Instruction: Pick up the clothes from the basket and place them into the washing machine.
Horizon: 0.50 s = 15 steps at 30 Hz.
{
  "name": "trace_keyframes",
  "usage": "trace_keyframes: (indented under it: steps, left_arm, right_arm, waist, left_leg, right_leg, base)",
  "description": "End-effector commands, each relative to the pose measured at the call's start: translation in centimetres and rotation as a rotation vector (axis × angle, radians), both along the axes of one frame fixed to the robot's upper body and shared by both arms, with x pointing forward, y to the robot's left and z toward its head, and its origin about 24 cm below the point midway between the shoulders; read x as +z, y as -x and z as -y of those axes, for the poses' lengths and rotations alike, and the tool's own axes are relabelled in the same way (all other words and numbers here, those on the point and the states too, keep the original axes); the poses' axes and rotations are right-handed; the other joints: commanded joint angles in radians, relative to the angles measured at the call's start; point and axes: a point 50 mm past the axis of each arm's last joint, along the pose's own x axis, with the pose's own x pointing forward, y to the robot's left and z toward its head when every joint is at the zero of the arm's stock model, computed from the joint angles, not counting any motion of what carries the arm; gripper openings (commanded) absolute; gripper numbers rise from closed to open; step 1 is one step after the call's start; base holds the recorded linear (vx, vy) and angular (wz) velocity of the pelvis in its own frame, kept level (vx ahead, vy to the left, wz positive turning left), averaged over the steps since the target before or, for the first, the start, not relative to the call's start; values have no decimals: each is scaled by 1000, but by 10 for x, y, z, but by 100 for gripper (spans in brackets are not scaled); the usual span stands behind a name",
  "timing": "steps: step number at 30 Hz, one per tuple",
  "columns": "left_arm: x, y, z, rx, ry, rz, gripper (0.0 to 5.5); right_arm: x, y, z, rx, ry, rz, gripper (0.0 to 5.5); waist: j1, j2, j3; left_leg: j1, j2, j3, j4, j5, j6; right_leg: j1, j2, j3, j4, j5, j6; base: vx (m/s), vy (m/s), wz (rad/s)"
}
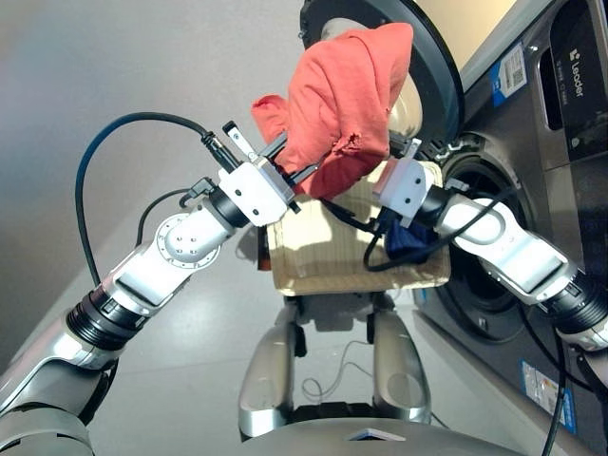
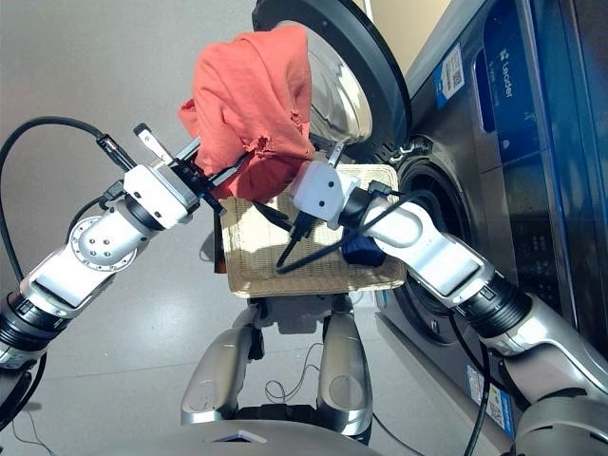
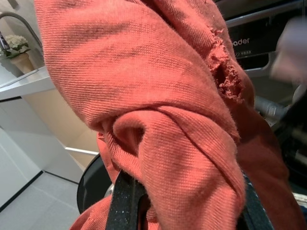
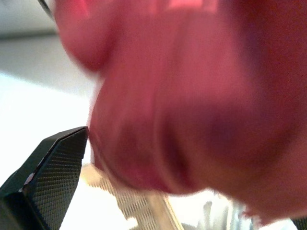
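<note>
My left gripper (image 1: 302, 171) is shut on a coral-red garment (image 1: 347, 104), holding it bunched in the air above the basket (image 1: 323, 256), in front of the washing machine's open door (image 1: 439, 71). In the left wrist view the garment (image 3: 158, 110) fills the picture and wraps both fingers. My right gripper (image 1: 404, 152) is at the garment's lower right edge. Its fingers (image 4: 48, 172) stand apart, with the cloth right in front of them. A navy blue garment (image 1: 413, 239) lies in the basket beneath my right wrist. The washing machine's porthole (image 1: 484, 204) is open on the right.
The cream wicker basket stands in front of me, beside the dark grey washing machine (image 2: 456, 142). The machine's dark upper front has a blue sticker (image 1: 508, 71). Black cables (image 1: 375, 252) hang from my right wrist across the basket. Grey floor (image 1: 114, 76) lies to the left.
</note>
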Motion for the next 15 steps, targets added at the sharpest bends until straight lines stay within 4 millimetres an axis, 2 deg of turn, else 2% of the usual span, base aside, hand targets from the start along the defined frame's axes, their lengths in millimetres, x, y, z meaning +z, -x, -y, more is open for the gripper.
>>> trace_keyframes:
  steps: [1, 7, 12, 13, 15]
  left_arm:
    - [25, 22, 13, -147, 100, 136, 0]
    - [20, 22, 24, -198, 154, 74, 0]
    - [17, 22, 28, -214, 180, 38, 0]
    - [15, 21, 30, -218, 182, 24, 0]
    - [12, 20, 30, -211, 178, 11, 0]
  right_arm:
    - [6, 9, -32, 121, -39, 49, 550]
    - [13, 0, -45, 101, -102, 91, 550]
    - [31, -4, -50, 77, -148, 194, 550]
    - [41, -2, -51, 85, -173, 234, 550]
    - [49, 3, -52, 105, -192, 266, 550]
  waist:
    - [16, -56, -78]
    - [25, -56, -77]
    - [27, -55, -74]
    - [27, -56, -74]
    - [26, -57, -74]
  left_leg:
    - [34, -16, 12, -39, 7, -61]
    - [30, -18, 11, -37, 8, -60]
    - [27, -19, 12, -34, 8, -58]
    - [26, -20, 11, -34, 7, -57]
    - [27, -20, 12, -33, 6, -56]
  right_leg:
    - [14, -19, 22, -16, 26, 58]
    - [14, -20, 23, -18, 28, 57]
    - [10, -19, 25, -17, 29, 57]
    - [10, -18, 26, -17, 30, 56]
    - [10, -18, 27, -16, 30, 57]
  base:
    - [0, 0, 0]
    - [0, 0, 0]
    - [0, 0, 0]
    - [0, 0, 0]
    - [0, 0, 0]
